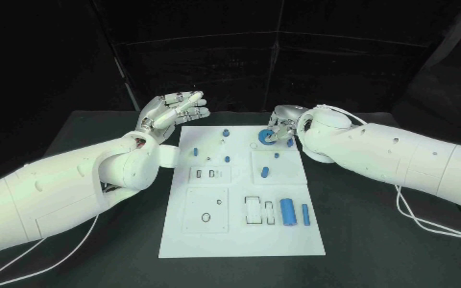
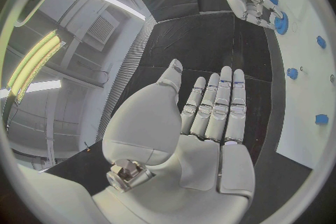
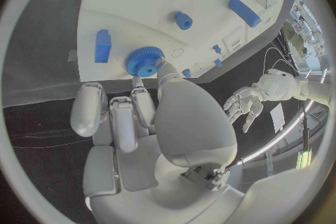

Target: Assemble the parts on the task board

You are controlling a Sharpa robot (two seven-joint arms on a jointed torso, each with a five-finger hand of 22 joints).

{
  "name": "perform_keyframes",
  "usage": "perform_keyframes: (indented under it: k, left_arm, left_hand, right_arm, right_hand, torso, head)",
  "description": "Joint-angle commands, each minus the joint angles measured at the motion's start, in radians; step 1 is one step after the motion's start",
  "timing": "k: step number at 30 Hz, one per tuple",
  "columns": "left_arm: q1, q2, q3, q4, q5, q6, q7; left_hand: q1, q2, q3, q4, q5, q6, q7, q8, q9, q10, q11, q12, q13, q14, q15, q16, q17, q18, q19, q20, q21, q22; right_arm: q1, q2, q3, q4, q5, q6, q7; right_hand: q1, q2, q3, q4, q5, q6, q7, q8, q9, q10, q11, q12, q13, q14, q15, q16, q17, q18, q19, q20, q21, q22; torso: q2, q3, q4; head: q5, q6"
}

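Head view showed the right hand [image 1: 282,123] at the task board's [image 1: 216,231] upper right, fingers [image 3: 143,107] touching the blue gear [image 3: 143,61], apparently not gripping it. Left hand [image 1: 173,116], upper left, hovered flat with fingers spread, empty. A sideways nudge could tilt the gear, jamming it.

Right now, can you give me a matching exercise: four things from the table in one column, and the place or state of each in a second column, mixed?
Things:
1. left hand
2. right hand
3. gear
4. big cylinder

Places or states:
A. lying at the board's near part
B. open, raised off the board's left side
C. touched by fingertips at the far part
D. fingers down on the gear

Pairs: 1-B, 2-D, 3-C, 4-A
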Motion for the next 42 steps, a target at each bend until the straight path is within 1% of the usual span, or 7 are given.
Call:
perform_keyframes:
  k: [1,3,5,10,16,30,42]
  left_arm:
    - [0.002,0.001,0.001,0.001,0.000,0.009,0.002]
    - [0.002,0.000,0.001,0.000,0.000,0.009,0.001]
    - [0.002,0.000,0.001,0.000,0.000,0.009,0.001]
    - [0.002,0.000,0.001,0.000,0.000,0.003,0.002]
    - [0.002,0.000,0.001,0.000,0.000,0.000,0.001]
    - [0.002,0.007,0.001,-0.003,0.000,0.002,-0.003]
    - [0.002,0.008,0.001,-0.003,0.000,0.003,-0.004]
  left_hand:
    - [-0.010,-0.001,-0.006,0.000,0.003,-0.003,0.038,-0.004,-0.001,-0.004,-0.001,-0.004,-0.002,0.003,0.005,-0.004,-0.001,0.007,0.006,0.001,-0.003,-0.001]
    - [-0.009,0.000,-0.006,0.000,0.003,-0.003,0.038,-0.004,-0.001,-0.004,0.000,-0.004,-0.002,0.003,0.005,-0.004,-0.002,0.007,0.007,0.001,-0.003,-0.001]
    - [-0.009,0.000,-0.006,0.000,0.003,-0.003,0.038,-0.004,-0.001,-0.004,0.000,-0.004,-0.002,0.003,0.005,-0.004,-0.002,0.007,0.007,0.001,-0.003,-0.001]
    - [-0.009,-0.001,-0.007,-0.001,0.002,-0.003,0.038,-0.005,-0.001,-0.005,0.000,-0.004,-0.002,0.004,0.005,-0.004,-0.002,0.007,0.007,0.001,-0.003,-0.001]
    - [-0.009,-0.001,-0.008,-0.002,0.002,-0.003,0.038,-0.005,-0.001,-0.005,0.000,-0.004,-0.002,0.004,0.005,-0.005,-0.002,0.007,0.008,0.001,-0.003,-0.001]
    - [-0.009,-0.001,-0.009,-0.002,0.002,-0.003,0.038,-0.005,-0.001,-0.006,0.000,-0.005,-0.002,0.004,0.005,-0.005,-0.002,0.007,0.009,0.001,-0.003,-0.001]
    - [-0.009,-0.001,-0.009,-0.002,0.002,-0.003,0.038,-0.005,-0.001,-0.006,0.000,-0.005,-0.002,0.004,0.005,-0.005,-0.002,0.007,0.009,0.001,-0.003,-0.001]
  right_arm:
    - [0.001,0.001,0.000,0.003,-0.033,-0.015,-0.011]
    - [0.001,0.002,0.000,0.005,-0.046,-0.020,-0.010]
    - [0.001,0.001,0.000,0.008,-0.054,-0.029,-0.006]
    - [-0.002,-0.003,0.000,0.029,-0.060,-0.077,0.015]
    - [-0.006,-0.014,0.001,0.076,-0.037,-0.130,0.035]
    - [-0.012,0.004,0.001,0.172,-0.136,-0.231,0.032]
    - [-0.022,0.106,0.000,0.112,-0.190,-0.235,0.028]
  right_hand:
    - [0.036,0.021,0.016,-0.022,-0.055,0.016,-0.003,0.009,0.001,0.003,-0.004,0.005,0.013,0.073,-0.003,0.007,0.104,-0.017,0.008,-0.006,0.007,0.003]
    - [0.074,0.035,0.048,-0.044,-0.121,0.041,-0.007,0.018,0.003,0.011,-0.009,0.013,0.024,0.074,-0.007,0.008,0.108,-0.018,0.010,-0.009,0.009,0.009]
    - [0.091,0.042,0.068,-0.056,-0.133,0.072,-0.015,0.029,0.006,0.021,-0.016,0.025,0.036,0.075,-0.011,0.010,0.112,-0.019,0.013,-0.012,0.012,0.014]
    - [0.091,0.045,0.092,-0.062,-0.133,0.120,-0.031,0.042,0.009,0.045,-0.029,0.050,0.063,0.076,-0.023,0.012,0.119,-0.023,0.025,-0.022,0.022,0.036]
    - [0.037,0.026,0.081,-0.032,-0.155,0.124,-0.032,0.031,0.004,0.055,-0.030,0.059,0.074,0.078,-0.025,0.014,0.124,-0.025,0.030,-0.026,0.025,0.043]
    - [0.034,0.014,0.087,-0.031,-0.136,0.127,-0.034,0.023,0.001,0.054,-0.032,0.055,0.072,0.078,-0.027,0.014,0.125,-0.026,0.034,-0.028,0.028,0.048]
    - [0.035,0.009,0.097,-0.031,-0.114,0.127,-0.033,0.016,0.000,0.053,-0.032,0.053,0.071,0.078,-0.027,0.014,0.126,-0.027,0.036,-0.029,0.029,0.050]
  torso:
    - [0.000,0.0002,0.0003]
    - [-0.001,0.0004,0.0000]
    - [0.000,0.0006,0.0001]
    - [-0.001,0.0002,-0.0007]
    - [0.000,0.0017,-0.0011]
    - [0.001,0.0002,0.0011]
    - [0.001,-0.0012,0.0021]
  head:
    - [0.000,-0.002]
    - [0.001,-0.002]
    - [0.001,-0.003]
    - [0.000,-0.004]
    - [0.004,-0.004]
    - [0.014,0.002]
    - [0.031,0.000]
